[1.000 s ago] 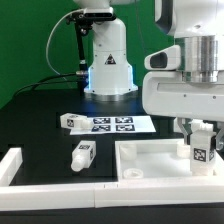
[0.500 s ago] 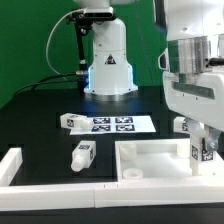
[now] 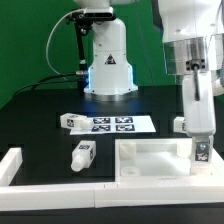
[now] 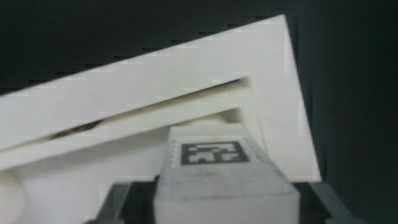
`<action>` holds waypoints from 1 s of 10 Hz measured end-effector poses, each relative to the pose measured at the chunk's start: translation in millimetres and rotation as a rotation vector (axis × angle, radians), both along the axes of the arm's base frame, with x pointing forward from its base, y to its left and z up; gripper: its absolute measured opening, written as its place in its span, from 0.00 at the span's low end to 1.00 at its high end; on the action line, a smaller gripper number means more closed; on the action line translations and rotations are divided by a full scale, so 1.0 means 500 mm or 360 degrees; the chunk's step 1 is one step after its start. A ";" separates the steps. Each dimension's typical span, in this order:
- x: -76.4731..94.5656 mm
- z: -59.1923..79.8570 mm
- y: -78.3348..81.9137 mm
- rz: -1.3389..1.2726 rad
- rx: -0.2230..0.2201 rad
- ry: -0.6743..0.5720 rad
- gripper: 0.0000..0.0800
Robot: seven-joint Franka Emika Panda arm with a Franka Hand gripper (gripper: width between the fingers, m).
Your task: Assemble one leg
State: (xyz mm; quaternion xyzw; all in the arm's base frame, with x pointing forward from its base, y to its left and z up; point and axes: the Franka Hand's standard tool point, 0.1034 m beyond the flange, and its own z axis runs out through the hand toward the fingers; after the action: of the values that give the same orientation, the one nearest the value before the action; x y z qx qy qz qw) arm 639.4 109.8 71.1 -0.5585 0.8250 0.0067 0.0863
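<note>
My gripper point(image 3: 200, 138) is shut on a leg point(image 3: 200, 153), a short white post with a black-and-white tag, and holds it upright at the right-hand corner of the white tray-like tabletop point(image 3: 150, 160). In the wrist view the leg point(image 4: 217, 168) sits between my dark fingers point(image 4: 128, 205), right over the tabletop's corner point(image 4: 196, 90). Whether its lower end touches the tabletop is hidden. A second leg point(image 3: 82, 155) lies on the black table to the tabletop's left. A third leg point(image 3: 68, 121) lies at the marker board's left end. A fourth point(image 3: 179, 125) lies behind my gripper.
The marker board point(image 3: 110, 124) lies flat in the middle of the table, in front of the arm's base point(image 3: 108, 70). A white L-shaped wall point(image 3: 12, 165) runs along the front left edge of the table.
My hand has turned about its upright axis. The held leg stays upright at the tabletop's right corner.
</note>
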 end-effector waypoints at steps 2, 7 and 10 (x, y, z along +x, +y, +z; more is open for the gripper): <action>0.000 0.001 -0.002 -0.0131 -0.0006 -0.0006 0.36; 0.004 0.036 0.019 -0.0030 -0.0003 -0.0053 0.59; 0.001 0.083 0.027 0.0008 0.0023 -0.0088 0.80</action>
State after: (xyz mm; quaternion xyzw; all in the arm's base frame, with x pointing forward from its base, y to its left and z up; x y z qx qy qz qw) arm 639.7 123.3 112.4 -0.5599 0.8208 -0.0027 0.1132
